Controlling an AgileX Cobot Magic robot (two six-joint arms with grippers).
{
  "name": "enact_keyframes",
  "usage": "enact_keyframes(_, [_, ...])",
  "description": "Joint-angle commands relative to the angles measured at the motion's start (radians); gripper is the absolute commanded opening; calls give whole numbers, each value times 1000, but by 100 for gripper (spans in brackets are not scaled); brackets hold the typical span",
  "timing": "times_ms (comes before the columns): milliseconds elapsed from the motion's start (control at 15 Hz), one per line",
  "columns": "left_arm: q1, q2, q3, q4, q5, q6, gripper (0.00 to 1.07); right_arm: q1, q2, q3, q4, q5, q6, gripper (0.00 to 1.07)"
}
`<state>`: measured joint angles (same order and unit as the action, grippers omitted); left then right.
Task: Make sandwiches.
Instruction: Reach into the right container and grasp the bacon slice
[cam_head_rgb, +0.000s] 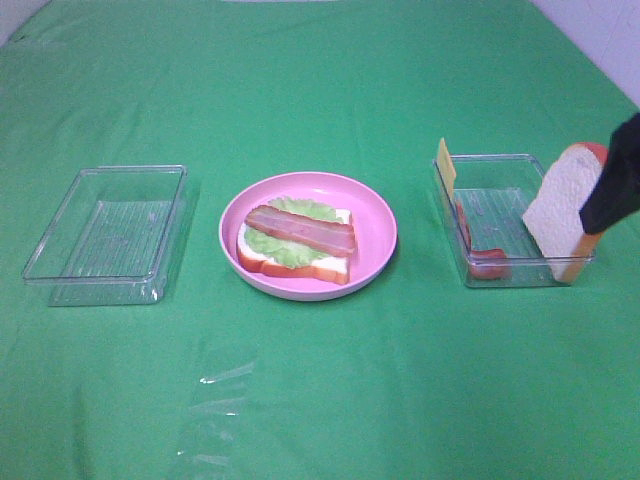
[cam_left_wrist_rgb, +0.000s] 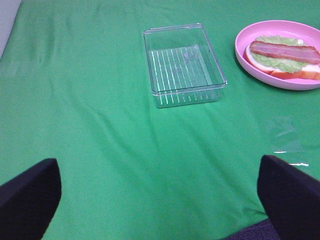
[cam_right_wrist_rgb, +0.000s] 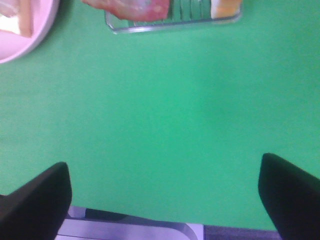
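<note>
White-bread sandwich (cam_head_rgb: 297, 240), apart from right pincer (cam_right_wrist_rgb: 164, 197)

Plate (cam_head_rgb: 375, 225) sat mid-counter (cam_head_rgb: 320, 90), sandwich (cam_head_rgb: 298, 235) on it. Left tray (cam_head_rgb: 120, 235) and right tray (cam_head_rgb: 495, 205) flanked the plate; bread slice (cam_head_rgb: 555, 210) stood leaning inside the right tray.

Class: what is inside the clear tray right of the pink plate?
A leaning bread slice, an upright cheese square and a red piece; the right gripper hides part of the bread.

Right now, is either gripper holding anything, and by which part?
Nothing is held. The left gripper and the right gripper both stand open over the green cloth, with nothing between their fingers.
</note>
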<state>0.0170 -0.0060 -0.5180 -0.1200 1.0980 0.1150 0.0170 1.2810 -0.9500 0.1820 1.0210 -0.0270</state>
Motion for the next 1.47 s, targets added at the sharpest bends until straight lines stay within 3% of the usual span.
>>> enact_keyframes(67, [1,-23,-1,-8,-16,-8,99,126,196,-175,12,-21,-7,96])
enact_keyframes(333, [1,-23,-1,-8,-16,-8,99,225,414,-379,7,-31,4,96])
enact_keyframes(533, [1,-22,-1,-8,-16,-8,99,237,573,-503,-15,-36,0,96])
enact_keyframes(1067, [1,-22,-1,-8,-16,-8,99,235,730,-519,-62,-62,-18,95])
enact_keyframes(1333, [1,-22,-1,-8,-16,-8,99,235,750,-519,-63,-77,-23,78])
enact_keyframes(1467, [1,-22,-1,-8,-16,-8,99,235,766,-519,-63,-75,-19,76])
